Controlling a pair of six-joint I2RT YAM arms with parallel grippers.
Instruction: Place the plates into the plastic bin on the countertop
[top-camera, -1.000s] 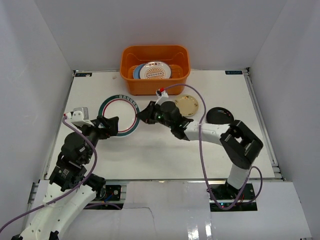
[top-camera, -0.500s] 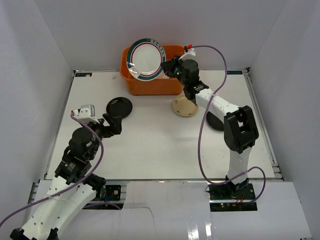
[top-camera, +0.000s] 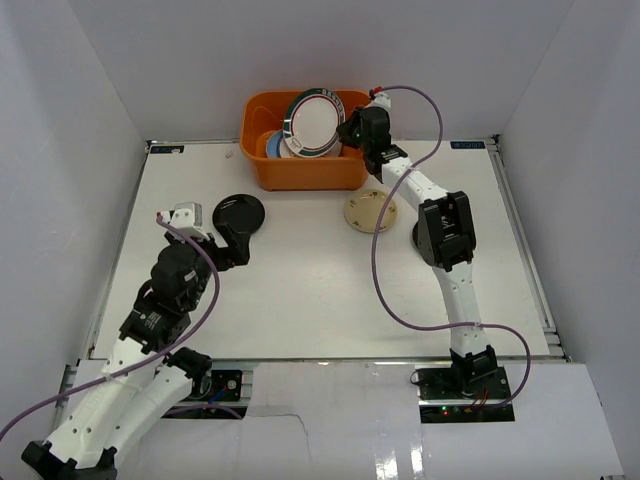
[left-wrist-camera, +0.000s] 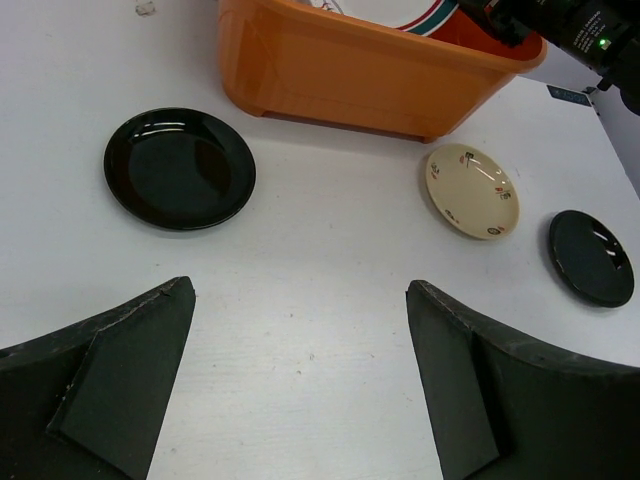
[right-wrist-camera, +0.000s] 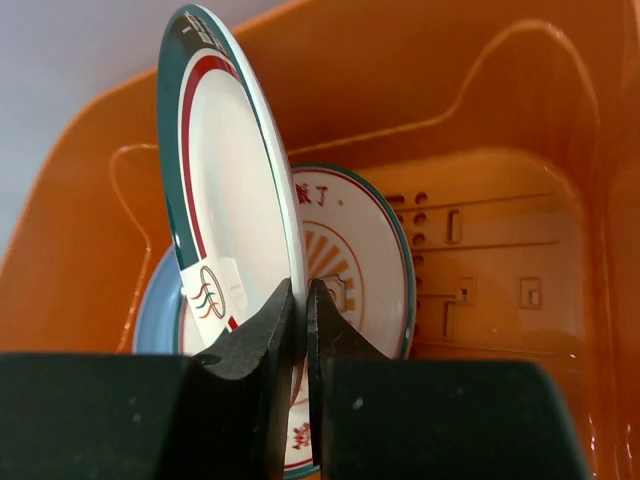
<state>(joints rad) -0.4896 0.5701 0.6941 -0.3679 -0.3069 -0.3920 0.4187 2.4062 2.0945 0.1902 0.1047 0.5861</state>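
Since half a second ago the right gripper (top-camera: 347, 130) has carried the dark-rimmed plate (top-camera: 312, 125) down and over from above the bin's left end. The plate now sits lower and nearer the middle of the tub. The right arm (top-camera: 445, 235) has drawn in closer to the bin, and the left arm (top-camera: 165, 300) has edged a little forward.

The white countertop (top-camera: 300, 290) fills the top view. The orange bin (top-camera: 300, 172) stands at its 12 o'clock edge, against the back wall.

The right arm reaches from 5 o'clock up to the bin's right end. Its jaws are clamped on the lower rim of the dark-rimmed plate. That plate stands nearly on edge inside the tub, its white face with green and red rings turned up and toward the bin's front.

The left arm lies at 8 o'clock. The left gripper (left-wrist-camera: 300, 290) has its fingers spread wide with nothing between them, and it hovers above bare tabletop.

In the right wrist view the sunburst plate (right-wrist-camera: 345, 250) leans just behind the held plate. The blue plate (right-wrist-camera: 155, 310) shows at the bin's left end, partly covered by both.

Three plates still lie flat on the countertop:
- A glossy black plate (top-camera: 239, 213) is at 10 o'clock, just beyond the left gripper and apart from it.
- The tan plate (top-camera: 371, 211) is at 1 o'clock, near the bin's front wall but not touching it.
- A smaller black plate (left-wrist-camera: 590, 257) is at about 3 o'clock, mostly hidden under the right arm in the top view.
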